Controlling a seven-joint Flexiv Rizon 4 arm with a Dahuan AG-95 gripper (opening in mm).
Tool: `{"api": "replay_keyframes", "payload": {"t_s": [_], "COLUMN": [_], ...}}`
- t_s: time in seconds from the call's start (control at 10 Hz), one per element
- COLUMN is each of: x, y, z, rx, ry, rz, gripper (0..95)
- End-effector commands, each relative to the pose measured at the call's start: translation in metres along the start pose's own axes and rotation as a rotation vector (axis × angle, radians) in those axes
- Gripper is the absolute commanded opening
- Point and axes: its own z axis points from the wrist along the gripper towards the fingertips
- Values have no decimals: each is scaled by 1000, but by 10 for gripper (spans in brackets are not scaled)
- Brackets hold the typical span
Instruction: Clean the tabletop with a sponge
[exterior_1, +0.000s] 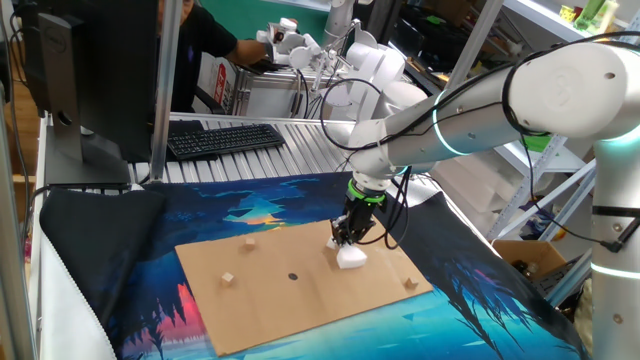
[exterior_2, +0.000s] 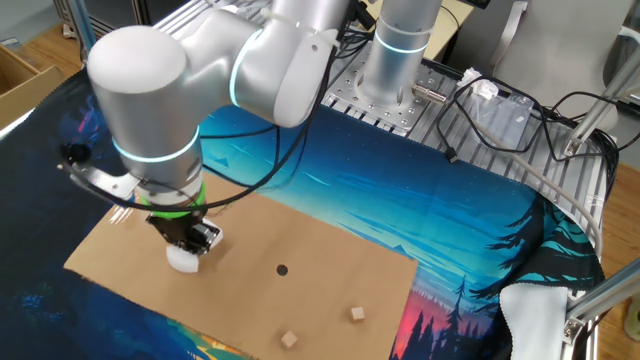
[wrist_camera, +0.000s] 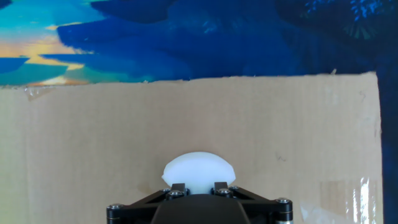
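Pincer (exterior_1: 350, 240) pinching white sponge (exterior_1: 350, 257), pressed onto cardboard tabletop (exterior_1: 300, 300) near its far edge. Three tan cubes (exterior_1: 228, 278) and dark spot (exterior_1: 293, 276) lie apart.

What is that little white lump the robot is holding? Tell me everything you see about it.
It is a small white foam sponge, plain and unmarked, soft-looking with rounded edges. The robot's black two-finger hand pinches its top from above, and its underside rests on the flat tan cardboard tabletop. In the hand view it bulges out as a white dome between the fingers. It sits near the board's edge, apart from the small tan cubes and the dark spot.
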Motion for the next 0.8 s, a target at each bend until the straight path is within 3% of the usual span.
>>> {"api": "replay_keyframes", "payload": {"t_s": [0.1,0.5,0.8], "x": [0,-1,-1], "y": [4,6,6], "z": [-2,-2,-2], "rx": [-6,2,9], "ry": [9,31,32], "rz": [5,20,28], "gripper": [0,0,0]}}
